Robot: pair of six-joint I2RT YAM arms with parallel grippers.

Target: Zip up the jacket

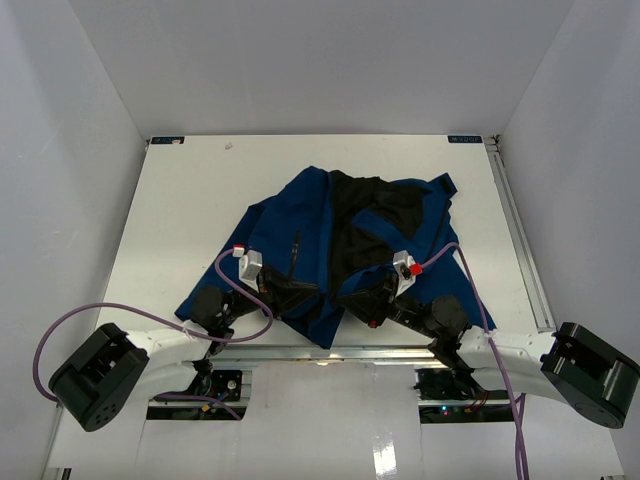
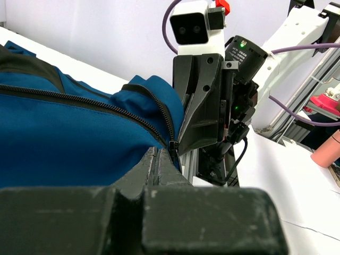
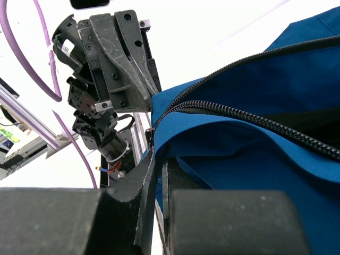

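Jacket [image 1: 300, 215] is found lying open on the white table [image 1: 180, 190], a little right of centre, with its black lining [image 1: 365, 215] exposed down the middle and its lower edge at the near side, just in front of both arm bases. The left gripper [image 2: 159, 159] is observed at that near edge with its fingers pressed together, pinching the blue cloth right at the bottom end of the zipper [image 2: 79, 98]. The right gripper [image 3: 158, 159] is noted close beside it, to the right, with its fingers likewise closed on the facing blue edge, a strip of cloth being visible between them. The two grippers are seen tip to tip, nearly touching, over the near hem. Two rows of black zipper teeth are recorded running away from the grip point toward the far side, and they are not joined.
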